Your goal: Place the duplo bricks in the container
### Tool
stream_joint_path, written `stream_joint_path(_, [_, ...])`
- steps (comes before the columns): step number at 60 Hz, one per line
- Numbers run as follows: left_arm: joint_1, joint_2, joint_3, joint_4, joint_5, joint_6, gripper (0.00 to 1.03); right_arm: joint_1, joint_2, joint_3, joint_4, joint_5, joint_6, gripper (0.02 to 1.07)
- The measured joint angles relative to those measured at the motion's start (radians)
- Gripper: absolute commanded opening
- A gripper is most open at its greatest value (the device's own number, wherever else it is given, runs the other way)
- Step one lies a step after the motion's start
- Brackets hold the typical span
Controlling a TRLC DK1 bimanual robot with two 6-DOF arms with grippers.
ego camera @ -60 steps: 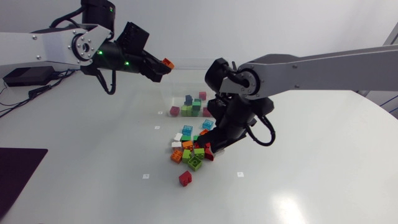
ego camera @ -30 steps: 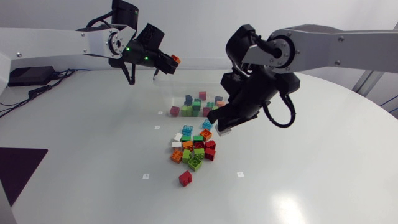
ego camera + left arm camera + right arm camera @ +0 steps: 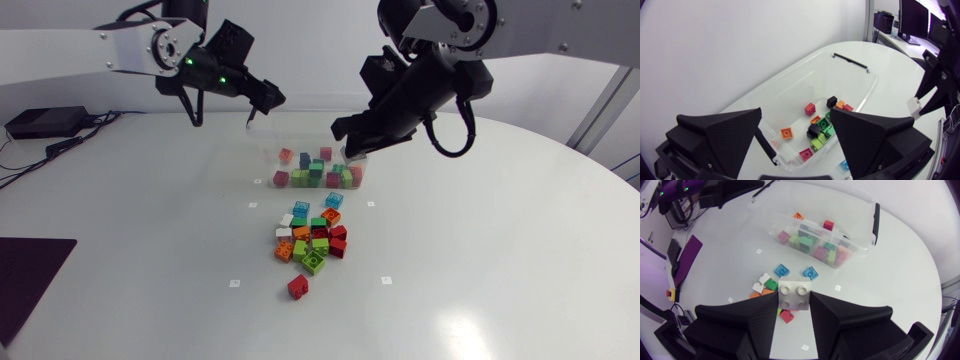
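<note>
A clear plastic container [image 3: 262, 150] at the back of the table holds several coloured duplo bricks, among them an orange brick [image 3: 286, 155]. My left gripper [image 3: 265, 100] hangs open and empty above the container's left end. In the left wrist view this gripper [image 3: 795, 117] looks down on the orange brick [image 3: 786, 132]. My right gripper [image 3: 350, 150] is shut on a white brick [image 3: 794, 296] above the container's right front corner. A pile of loose bricks [image 3: 312, 240] lies in front of the container, with a red brick [image 3: 297, 287] apart from it.
A dark mat [image 3: 30, 270] lies at the table's front left edge. A black box [image 3: 40, 121] with cables sits at the far left. Two light blue bricks [image 3: 781, 270] lie between the pile and the container.
My left gripper opened over the container and the orange brick dropped in. My right arm rose from the pile with the white brick and moved back toward the container.
</note>
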Motion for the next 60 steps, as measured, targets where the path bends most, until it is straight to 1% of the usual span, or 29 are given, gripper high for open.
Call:
stream_joint_path(6, [0.003,-0.101,-0.068,0.000,0.000,0.009,0.99,-0.006,0.027,0.035,0.019,0.001,0.000,0.34])
stream_joint_path(19, [0.003,-0.287,-0.261,-0.017,0.000,0.102,0.98,-0.029,0.121,0.130,0.064,0.005,0.000,0.34])
stream_joint_path(28, [0.003,-0.345,-0.383,-0.034,0.005,0.175,0.98,-0.045,0.175,0.193,0.087,0.015,0.000,0.34])
stream_joint_path(41, [0.008,-0.416,-0.537,-0.041,0.051,0.275,0.98,-0.047,0.243,0.286,0.104,0.031,0.000,0.34])
stream_joint_path(54, [-0.004,-0.434,-0.675,-0.041,0.069,0.373,0.98,-0.047,0.321,0.378,0.132,0.063,0.000,0.35])
stream_joint_path(60, [-0.023,-0.428,-0.719,-0.030,0.072,0.402,0.98,-0.051,0.367,0.424,0.136,0.076,0.000,0.62])
